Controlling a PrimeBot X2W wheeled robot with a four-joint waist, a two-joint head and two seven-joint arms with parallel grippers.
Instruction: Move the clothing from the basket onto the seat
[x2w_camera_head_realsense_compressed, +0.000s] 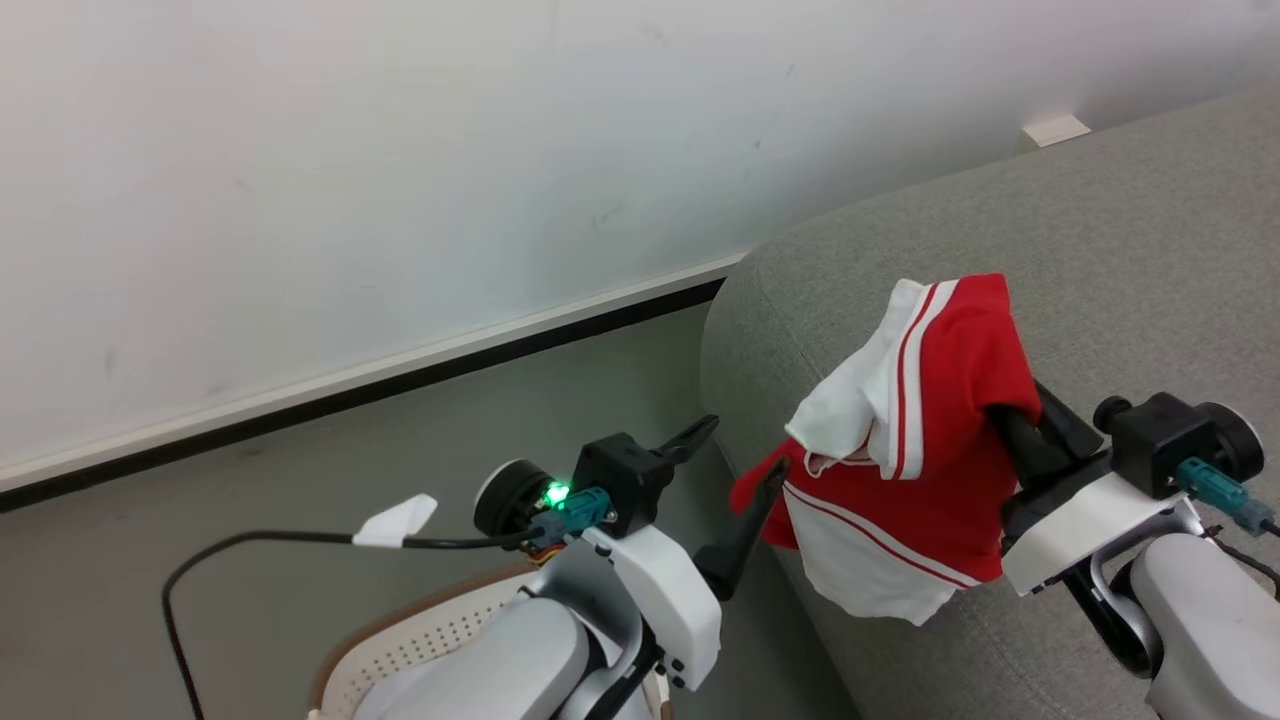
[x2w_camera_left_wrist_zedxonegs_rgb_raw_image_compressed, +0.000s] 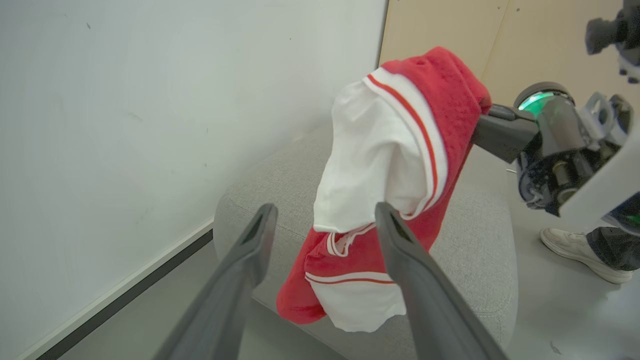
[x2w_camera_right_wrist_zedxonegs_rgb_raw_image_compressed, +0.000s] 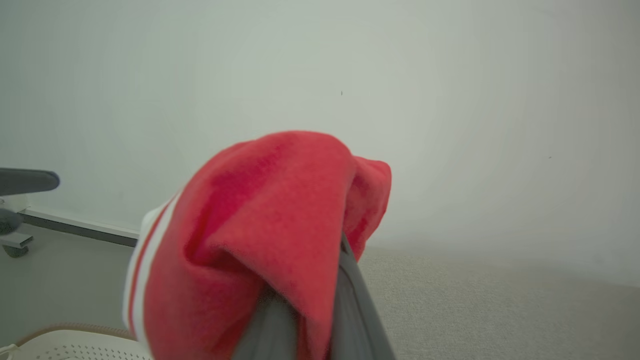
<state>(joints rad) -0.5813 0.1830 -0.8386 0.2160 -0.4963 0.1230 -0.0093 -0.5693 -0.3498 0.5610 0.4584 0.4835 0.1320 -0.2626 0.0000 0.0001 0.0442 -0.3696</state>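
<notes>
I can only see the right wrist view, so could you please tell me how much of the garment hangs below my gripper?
Observer: Most of it. The clothing drapes down from the right gripper, which is shut on its red upper fold, and its white panels hang in front of the seat.
Operator: Thank you. Is the left gripper helping to hold it?
Observer: No, the left gripper is open beside the lower red corner, clamping nothing.
Operator: Is anyone nearby?
Observer: Yes, a person's shoe rests on the floor beside the seat.
</notes>
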